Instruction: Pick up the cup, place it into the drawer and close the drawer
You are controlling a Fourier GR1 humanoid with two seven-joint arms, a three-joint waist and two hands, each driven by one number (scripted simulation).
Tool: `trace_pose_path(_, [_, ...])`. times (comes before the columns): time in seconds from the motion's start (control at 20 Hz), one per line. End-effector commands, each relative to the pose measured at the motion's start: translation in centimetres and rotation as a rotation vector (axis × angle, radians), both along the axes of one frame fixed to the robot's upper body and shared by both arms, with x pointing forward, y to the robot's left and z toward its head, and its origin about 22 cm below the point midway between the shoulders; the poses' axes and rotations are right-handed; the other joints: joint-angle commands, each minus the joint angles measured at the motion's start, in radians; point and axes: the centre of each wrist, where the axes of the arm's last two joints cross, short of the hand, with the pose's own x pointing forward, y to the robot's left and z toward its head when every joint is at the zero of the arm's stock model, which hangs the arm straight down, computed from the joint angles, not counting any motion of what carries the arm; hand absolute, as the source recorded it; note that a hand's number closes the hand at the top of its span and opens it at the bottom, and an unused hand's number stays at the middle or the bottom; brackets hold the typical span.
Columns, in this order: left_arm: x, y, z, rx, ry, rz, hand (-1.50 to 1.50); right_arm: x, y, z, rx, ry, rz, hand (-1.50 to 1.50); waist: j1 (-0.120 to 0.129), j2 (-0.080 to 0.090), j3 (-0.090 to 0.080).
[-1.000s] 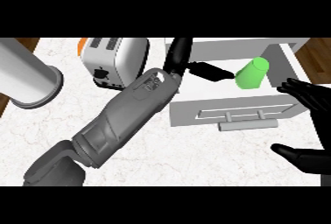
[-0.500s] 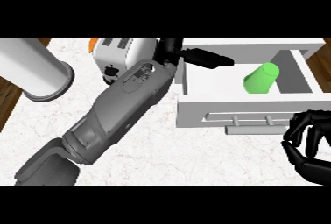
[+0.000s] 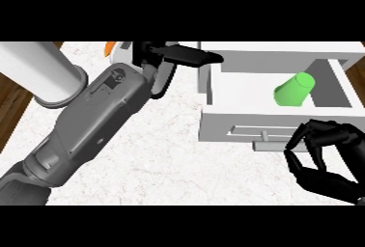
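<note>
1. Cup point(image 3: 295, 90), green, stands upside down inside the open drawer point(image 3: 246, 126), toward its right wall.
2. Our right hand point(image 3: 324, 157) is curled, holding nothing, just beside the drawer handle point(image 3: 265, 143).
3. Left hand point(image 3: 173, 55) is near the drawer's left rim, fingers straight, empty.
4. To close: we'd press square on the front w/ the right hand, straight in, so it doesn't skew.

cup point(image 3: 296, 90): in the open drawer point(image 3: 274, 128), beyond the right hand point(image 3: 324, 159)
drawer handle point(image 3: 265, 137): just left of right hand
left hand point(image 3: 171, 55): left of drawer
</note>
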Motion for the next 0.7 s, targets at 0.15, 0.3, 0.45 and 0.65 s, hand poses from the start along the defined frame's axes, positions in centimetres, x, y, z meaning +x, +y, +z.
trace_pose_path(0.15, [-2.3, 7.1, -2.7, -0.046, 0.019, 0.05, -1.5, 0.9, 3.2, -2.2, -0.151, -0.03, -0.034, 1.5, 0.007, 0.002, 0.0])
trace_pose_path(0.3, [-2.1, 8.9, -1.9, -0.059, 0.018, 0.038, -1.5, 2.4, 4.0, -4.3, -0.298, -0.044, 0.004, 1.5, 0.007, 0.007, 0.0])
trace_pose_path(0.45, [-3.6, 10.2, -3.1, -0.053, 0.033, 0.029, -1.5, 4.1, 4.1, -4.8, -0.483, -0.027, -0.027, 1.5, 0.032, 0.005, 0.0])
trace_pose_path(0.65, [-4.0, 12.6, -2.4, -0.065, 0.034, 0.042, -1.5, 6.3, 4.9, -8.0, -0.603, -0.048, 0.0, 1.5, 0.017, 0.009, 0.001])
